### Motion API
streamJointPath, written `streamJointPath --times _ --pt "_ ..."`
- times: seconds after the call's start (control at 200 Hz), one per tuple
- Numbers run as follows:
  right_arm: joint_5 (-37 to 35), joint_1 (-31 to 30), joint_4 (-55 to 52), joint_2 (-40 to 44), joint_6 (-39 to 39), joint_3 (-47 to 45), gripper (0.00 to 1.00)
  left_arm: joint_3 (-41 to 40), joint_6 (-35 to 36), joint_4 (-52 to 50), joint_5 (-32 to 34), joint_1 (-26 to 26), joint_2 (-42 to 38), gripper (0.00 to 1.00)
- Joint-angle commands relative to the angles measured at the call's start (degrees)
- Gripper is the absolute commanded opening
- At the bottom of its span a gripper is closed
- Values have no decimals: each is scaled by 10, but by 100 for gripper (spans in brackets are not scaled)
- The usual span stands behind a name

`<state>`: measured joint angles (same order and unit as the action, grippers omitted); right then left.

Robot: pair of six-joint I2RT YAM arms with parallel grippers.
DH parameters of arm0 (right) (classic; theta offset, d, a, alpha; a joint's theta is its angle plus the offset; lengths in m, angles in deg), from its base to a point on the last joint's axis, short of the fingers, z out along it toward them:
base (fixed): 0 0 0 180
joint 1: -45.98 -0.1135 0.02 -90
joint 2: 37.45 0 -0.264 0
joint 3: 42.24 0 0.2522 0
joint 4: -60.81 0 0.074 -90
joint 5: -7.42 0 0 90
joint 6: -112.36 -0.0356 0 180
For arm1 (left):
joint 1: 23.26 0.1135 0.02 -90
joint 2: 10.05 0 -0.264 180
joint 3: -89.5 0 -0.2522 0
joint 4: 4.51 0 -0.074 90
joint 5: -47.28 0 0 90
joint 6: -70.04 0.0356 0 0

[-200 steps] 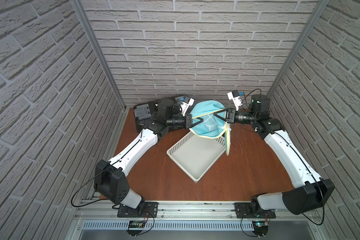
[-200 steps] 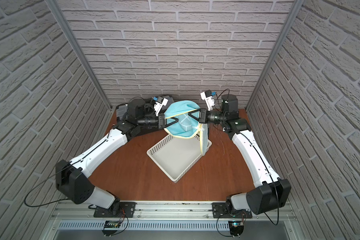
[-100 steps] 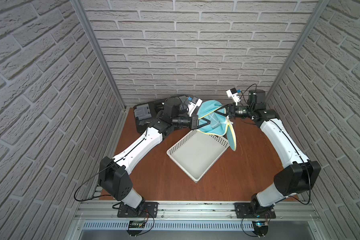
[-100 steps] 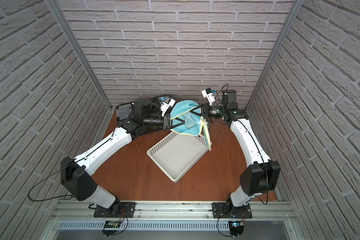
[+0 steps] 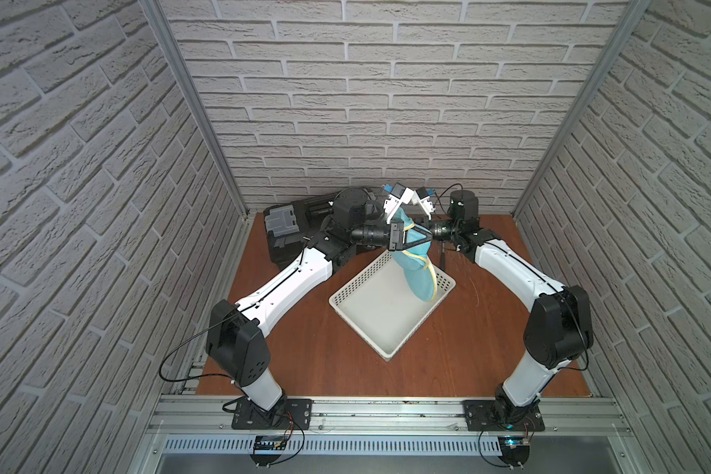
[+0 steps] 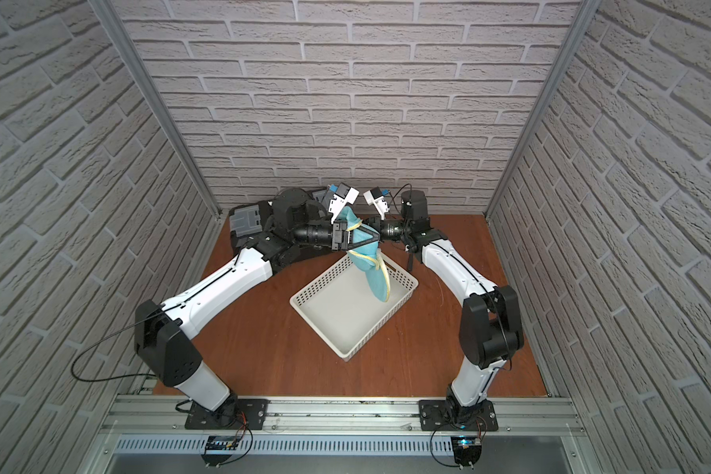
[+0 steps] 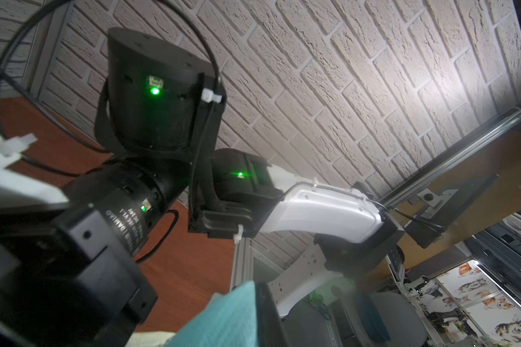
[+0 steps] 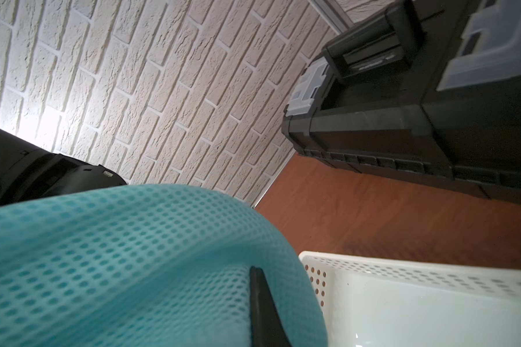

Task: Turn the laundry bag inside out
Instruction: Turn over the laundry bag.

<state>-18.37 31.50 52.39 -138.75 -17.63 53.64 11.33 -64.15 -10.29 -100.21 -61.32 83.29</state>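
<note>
Left claw [image 5: 425, 237] clamps the laundry bag [image 5: 418, 275]; right claw [image 8: 258, 296] cannot be read, only its wrist view resolving the weave.

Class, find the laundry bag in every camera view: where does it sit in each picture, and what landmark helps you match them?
Both top views: bag at centre, hanging over the basket's far corner.
Left wrist: blurred teal patch at the picture's bottom edge.
Right wrist: teal mesh filling the picture's lower left.
Landmark: white basket, under the bag from above, lower right in the right wrist picture.
</note>
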Motion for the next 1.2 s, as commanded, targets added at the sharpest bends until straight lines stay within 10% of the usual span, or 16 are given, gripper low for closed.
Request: streamJointPath --times 0.0,0.23,0.765,1.01,1.195 --pt "-89 -3 74 -77 -106 -56 21 36 119 184 -87 -48 -99 0" --pt "-118 30 158 -41 -162 -117 56 -62 224 173 114 -34 -154 0" --pt "-285 104 -139 139 58 -93 77 -199 -154 510 163 70 -124 0" --pt "-158 139 -75 121 -1 -90 68 -191 -256 577 132 85 -86 0" --pt "7 124 191 35 -237 -87 38 -186 -335 671 109 87 -59 0"
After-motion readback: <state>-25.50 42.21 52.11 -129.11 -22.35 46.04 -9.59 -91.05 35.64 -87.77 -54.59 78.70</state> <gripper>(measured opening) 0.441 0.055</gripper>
